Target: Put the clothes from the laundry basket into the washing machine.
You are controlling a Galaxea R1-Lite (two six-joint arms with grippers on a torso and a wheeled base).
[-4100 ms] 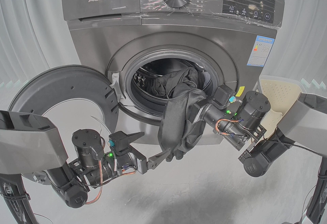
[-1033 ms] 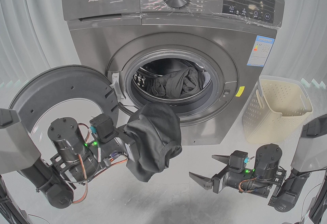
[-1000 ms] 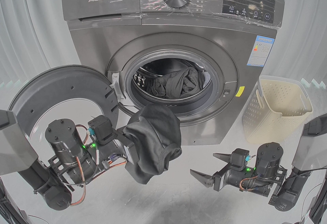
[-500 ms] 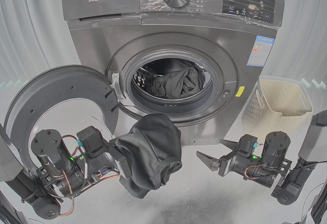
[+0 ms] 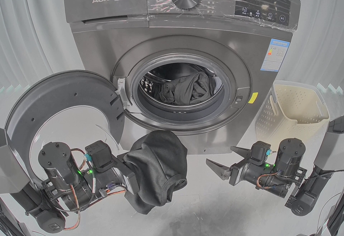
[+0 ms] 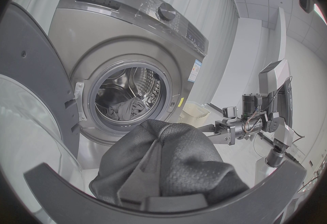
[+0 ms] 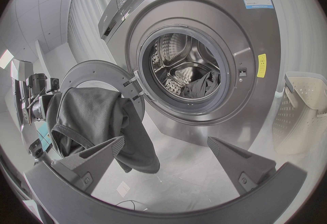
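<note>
A black garment (image 5: 157,168) hangs in front of and below the washing machine's open drum (image 5: 179,111), draped over my left gripper (image 5: 138,179), which is shut on it; in the head view the cloth hides the fingers. In the left wrist view one finger shows in front of the garment (image 6: 177,160). More dark clothes (image 5: 184,88) lie inside the drum. My right gripper (image 5: 220,155) hangs open and holds nothing, low at the right, between the garment and the cream laundry basket (image 5: 297,115). The right wrist view shows its spread fingers (image 7: 95,156), the garment (image 7: 88,112) beyond them and the drum clothes (image 7: 201,87).
The round machine door (image 5: 64,104) stands swung open at the left, close behind my left arm. The laundry basket (image 7: 303,112) stands on the floor against the machine's right side. Bare grey floor (image 5: 215,208) lies below both grippers.
Four seconds ago the right gripper held the garment at the drum mouth; now the left holds it lower and the right has let go and drawn back. The left arm sank in the last second.
</note>
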